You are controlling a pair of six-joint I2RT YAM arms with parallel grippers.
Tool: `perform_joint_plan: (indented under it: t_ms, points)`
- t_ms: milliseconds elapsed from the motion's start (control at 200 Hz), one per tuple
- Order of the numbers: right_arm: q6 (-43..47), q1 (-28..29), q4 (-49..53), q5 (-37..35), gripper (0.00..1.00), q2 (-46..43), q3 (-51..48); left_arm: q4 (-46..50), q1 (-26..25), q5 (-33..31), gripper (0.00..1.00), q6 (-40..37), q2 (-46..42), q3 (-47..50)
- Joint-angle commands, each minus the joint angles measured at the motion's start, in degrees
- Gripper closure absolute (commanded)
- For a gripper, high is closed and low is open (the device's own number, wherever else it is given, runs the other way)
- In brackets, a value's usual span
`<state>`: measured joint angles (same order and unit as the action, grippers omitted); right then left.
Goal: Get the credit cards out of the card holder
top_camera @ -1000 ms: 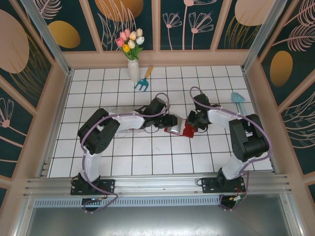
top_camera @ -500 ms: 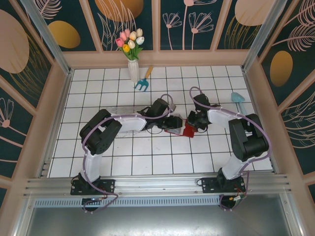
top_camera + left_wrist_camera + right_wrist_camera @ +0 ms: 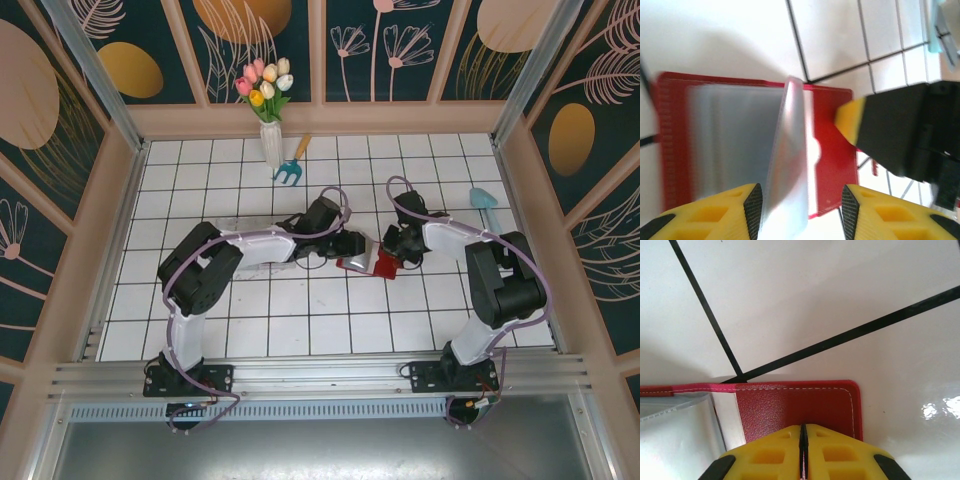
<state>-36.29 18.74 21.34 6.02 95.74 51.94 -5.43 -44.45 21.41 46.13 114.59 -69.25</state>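
Card holder [image 3: 795, 407], one, open, touching closed right pincer [image 3: 801, 434].

The top external camera looks down from high behind both arm bases, far off. Each wrist camera peers forward past its gripper's yellow fingertips [image 3: 715, 212], very close. All three share the red card holder [image 3: 832, 170] ahead of those tips.

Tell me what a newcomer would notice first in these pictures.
The open red card holder lies in the middle of the table. The left gripper straddles its raised clear flap, while the shut right gripper meets its red corner. Tulips stand at the back wall.
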Motion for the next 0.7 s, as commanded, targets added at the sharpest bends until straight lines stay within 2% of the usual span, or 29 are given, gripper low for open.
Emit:
perform_joint_plan:
  t_ms: [0, 370, 691]
  points:
    - [0.61, -0.38, 2.55, -2.07, 0.87, -2.52, 0.19, 3.30, 0.33, -3.23, 0.51, -1.51, -1.18, 0.50]
    - [0.26, 1.32, 6.96, -4.96, 0.87, -4.25, 2.48, 2.85, 0.37, -1.23, 0.51, -1.45, 1.60, 0.41]
    - [0.78, 0.73, 0.72, -2.44, 0.87, -0.91, -3.19, 2.18, 0.01, 3.29, 0.51, -1.68, 3.77, -1.26]
